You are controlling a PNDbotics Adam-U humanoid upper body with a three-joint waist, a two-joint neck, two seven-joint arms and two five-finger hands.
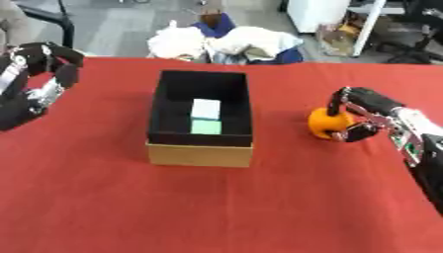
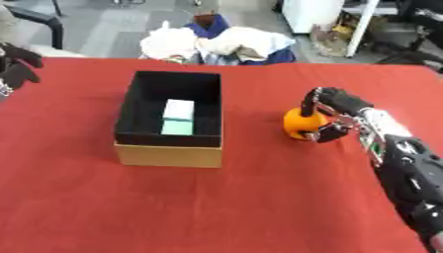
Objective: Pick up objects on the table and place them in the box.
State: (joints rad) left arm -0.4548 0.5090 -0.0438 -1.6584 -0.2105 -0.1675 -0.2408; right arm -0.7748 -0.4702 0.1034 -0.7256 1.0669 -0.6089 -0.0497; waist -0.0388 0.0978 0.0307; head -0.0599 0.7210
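Note:
An orange round object [image 1: 325, 123] sits on the red table [image 1: 216, 202] to the right of the box. My right hand [image 1: 359, 114] comes in from the right, its fingers and thumb curled round the orange object. The box [image 1: 200, 117] is a cardboard one with a black inside, standing mid-table. In it lie a white block [image 1: 206, 107] and a pale green block [image 1: 205, 127]. My left hand [image 1: 39, 81] hangs at the far left above the table, well away from the box, fingers relaxed and holding nothing.
Beyond the table's far edge lies a heap of white and blue cloth [image 1: 227, 43]. Chairs and furniture legs stand on the grey floor behind. Red tablecloth stretches in front of the box and to both sides.

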